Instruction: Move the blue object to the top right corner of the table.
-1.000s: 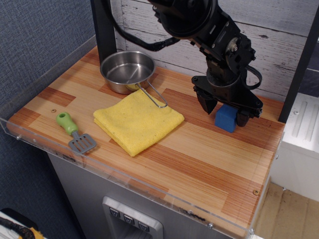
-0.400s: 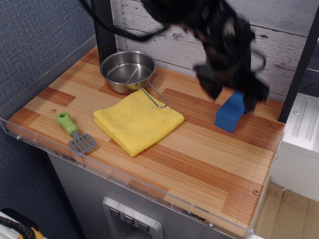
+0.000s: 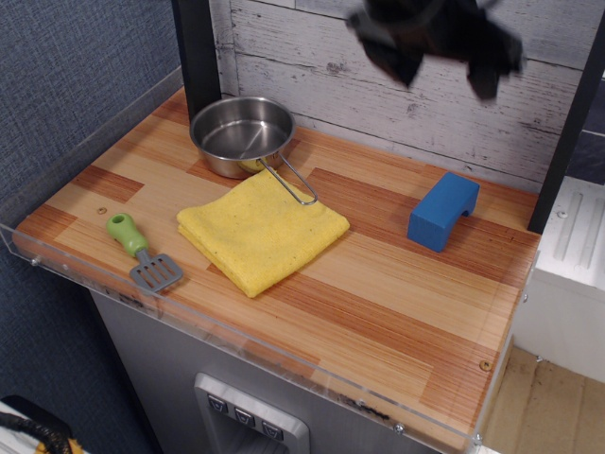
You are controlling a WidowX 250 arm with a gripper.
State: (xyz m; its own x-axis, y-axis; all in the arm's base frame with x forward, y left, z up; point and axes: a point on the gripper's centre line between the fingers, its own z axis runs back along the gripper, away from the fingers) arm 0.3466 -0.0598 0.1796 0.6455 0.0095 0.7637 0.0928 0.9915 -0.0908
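Note:
The blue object (image 3: 442, 210) is a blue bridge-shaped block with an arched notch. It rests alone on the striped wooden table (image 3: 378, 293), near the far right corner, close to the back wall. My gripper (image 3: 440, 66) is high above the block at the top of the view, blurred. Its two dark fingers (image 3: 392, 61) stand apart with nothing between them. It is well clear of the block.
A steel pot (image 3: 243, 135) with a wire handle stands at the back left. A yellow cloth (image 3: 262, 227) lies in the middle. A green-handled spatula (image 3: 142, 252) lies near the front left. A black post (image 3: 197, 52) stands behind the pot.
My gripper has let go of the blue block and risen straight up from it toward the top of the view. The block stays on the table at the far right.

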